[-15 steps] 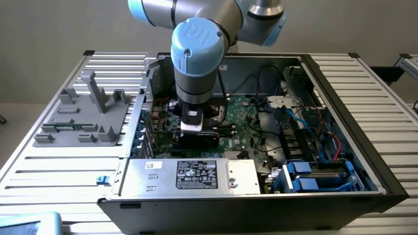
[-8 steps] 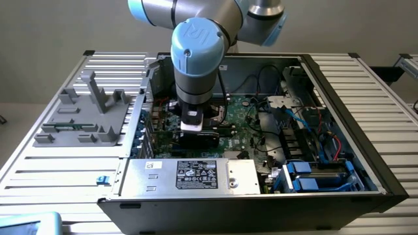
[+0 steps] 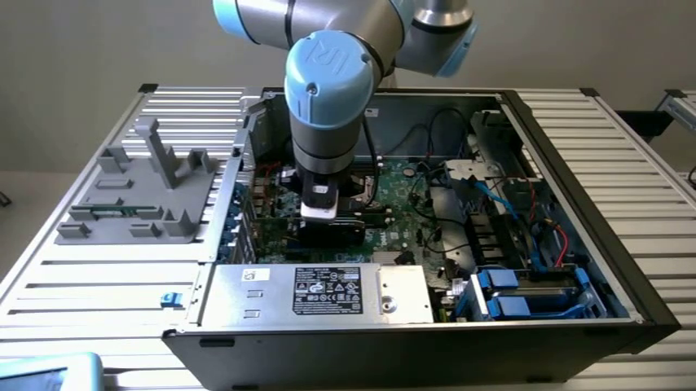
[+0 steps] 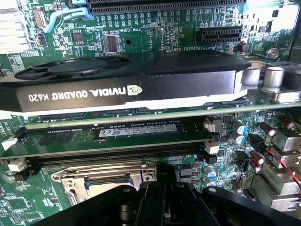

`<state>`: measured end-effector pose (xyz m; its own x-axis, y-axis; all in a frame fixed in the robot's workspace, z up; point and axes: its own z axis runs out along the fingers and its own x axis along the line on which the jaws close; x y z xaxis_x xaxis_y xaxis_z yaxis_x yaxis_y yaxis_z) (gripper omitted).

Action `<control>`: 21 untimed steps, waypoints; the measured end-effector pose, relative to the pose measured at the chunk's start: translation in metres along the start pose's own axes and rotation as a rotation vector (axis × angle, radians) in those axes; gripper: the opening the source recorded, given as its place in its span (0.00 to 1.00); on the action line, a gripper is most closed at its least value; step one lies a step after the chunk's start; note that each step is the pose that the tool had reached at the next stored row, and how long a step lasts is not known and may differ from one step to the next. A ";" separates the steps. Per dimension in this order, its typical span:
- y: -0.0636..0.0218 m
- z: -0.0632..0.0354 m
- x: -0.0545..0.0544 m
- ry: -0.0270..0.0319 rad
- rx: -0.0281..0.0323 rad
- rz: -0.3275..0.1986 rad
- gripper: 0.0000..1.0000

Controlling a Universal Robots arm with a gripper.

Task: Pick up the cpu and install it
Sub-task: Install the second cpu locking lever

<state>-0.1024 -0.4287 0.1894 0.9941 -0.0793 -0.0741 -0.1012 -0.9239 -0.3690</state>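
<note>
Gripper (image 4: 162, 207) low inside the open computer case (image 3: 566, 155), jaws closed tight, nothing visibly held | metal-framed socket (image 4: 103, 181) just beside the fingers | cpu: can't make it out | black graphics card (image 4: 127, 87) stands beyond memory stick (image 4: 117, 134).
</note>
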 end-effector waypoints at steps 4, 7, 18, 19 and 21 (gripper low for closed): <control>0.0004 0.0010 0.000 0.0002 0.0004 0.000 0.11; 0.0004 0.0010 0.000 0.0001 0.0002 0.000 0.11; -0.0012 -0.0133 -0.001 -0.0006 0.0003 0.000 0.11; -0.0030 -0.0179 -0.001 -0.0007 0.0003 0.000 0.11; -0.0064 -0.0262 -0.001 -0.0008 0.0003 0.000 0.11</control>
<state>-0.1021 -0.4325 0.2162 0.9941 -0.0790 -0.0749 -0.1012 -0.9238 -0.3692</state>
